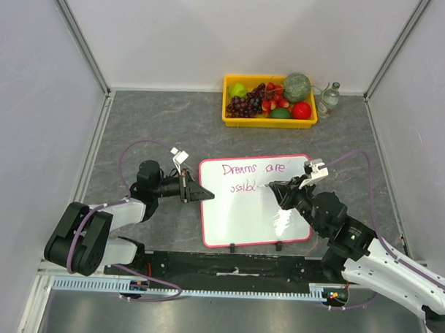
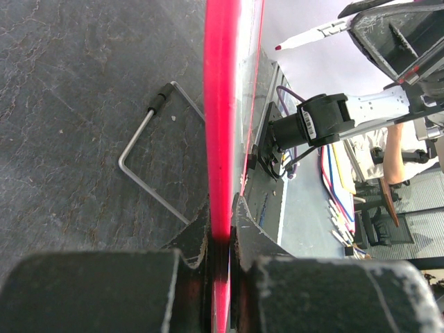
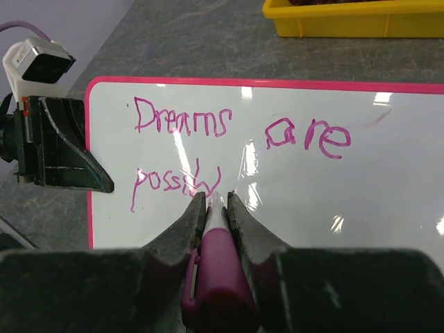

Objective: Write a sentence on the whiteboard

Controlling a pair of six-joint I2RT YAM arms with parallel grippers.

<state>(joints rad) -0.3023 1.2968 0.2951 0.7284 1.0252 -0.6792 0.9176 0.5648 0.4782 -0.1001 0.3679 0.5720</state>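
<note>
Magenta-pink handwriting, the sentence (image 1: 250, 170), runs in thin, wobbly strokes: "Dreams are" on one line and an unfinished word starting "possi" beneath. It sits in the far left part of the whiteboard (image 1: 257, 215), a flat, glossy white rectangle with rounded corners and a thin pink-red rim. The whiteboard stands at a slant on the mottled grey table (image 1: 151, 127), between the two arms. Its long side runs left to right, slightly skewed, with small black clips on the near edge. The left gripper (image 2: 220, 232) is pinched tight on the whiteboard's left rim. The right gripper (image 3: 216, 200) stands narrow, clamping a smooth magenta marker (image 3: 216, 277). The marker lies along the fingers, its tip on the whiteboard at the end of the second line. A yellow plastic tray (image 1: 226, 101) of fruit sits well beyond.
</note>
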